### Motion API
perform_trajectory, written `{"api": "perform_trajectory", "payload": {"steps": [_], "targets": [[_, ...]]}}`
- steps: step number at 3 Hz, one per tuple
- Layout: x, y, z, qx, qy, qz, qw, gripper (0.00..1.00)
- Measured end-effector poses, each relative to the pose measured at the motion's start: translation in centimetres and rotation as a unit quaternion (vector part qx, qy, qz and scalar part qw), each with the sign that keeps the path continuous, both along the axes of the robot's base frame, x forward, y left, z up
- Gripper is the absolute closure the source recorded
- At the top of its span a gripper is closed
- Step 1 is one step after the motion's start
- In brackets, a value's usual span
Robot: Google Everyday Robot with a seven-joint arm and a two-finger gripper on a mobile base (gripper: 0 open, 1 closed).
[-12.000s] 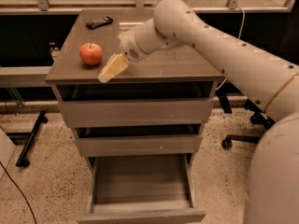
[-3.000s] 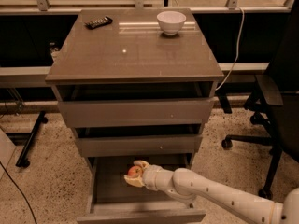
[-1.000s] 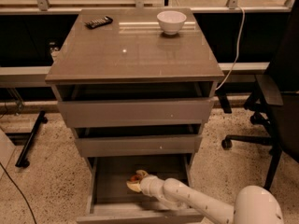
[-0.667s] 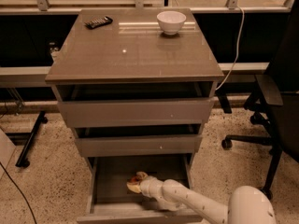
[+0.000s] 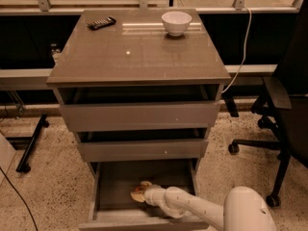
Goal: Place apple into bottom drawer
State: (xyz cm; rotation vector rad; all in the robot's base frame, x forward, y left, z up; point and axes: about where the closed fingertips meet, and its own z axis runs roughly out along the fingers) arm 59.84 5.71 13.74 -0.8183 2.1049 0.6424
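Speckled flooring is noted around the desk (image 5: 139, 52). Inside the open bottom drawer (image 5: 115, 179), lower centre, the end effector (image 5: 139, 192) is pointed left. The apple (image 5: 140, 189) is judged at its tip, mostly hidden. Whether it is clamped cannot be told.

place: office | cues: swivel chair (image 5: 288, 105), drawer cabinet (image 5: 139, 57), speckled floor (image 5: 57, 177) | pincer (image 5: 139, 192) inside open bottom drawer (image 5: 115, 181)

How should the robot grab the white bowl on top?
By its rim, coming straight down from above: the bowl stands upright on the cabinet top, mouth open upward, and its round sides would likely slip. The hand is low in the open bottom drawer.
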Motion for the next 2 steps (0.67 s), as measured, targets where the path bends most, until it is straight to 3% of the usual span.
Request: {"api": "perform_trajectory", "payload": {"steps": [1, 2], "targets": [[-0.06, -0.01, 0.16, -0.001, 0.001, 0.000, 1.0000, 0.08], [-0.09, 0.09, 0.14, -0.001, 0.001, 0.001, 1.0000, 0.00]]}}
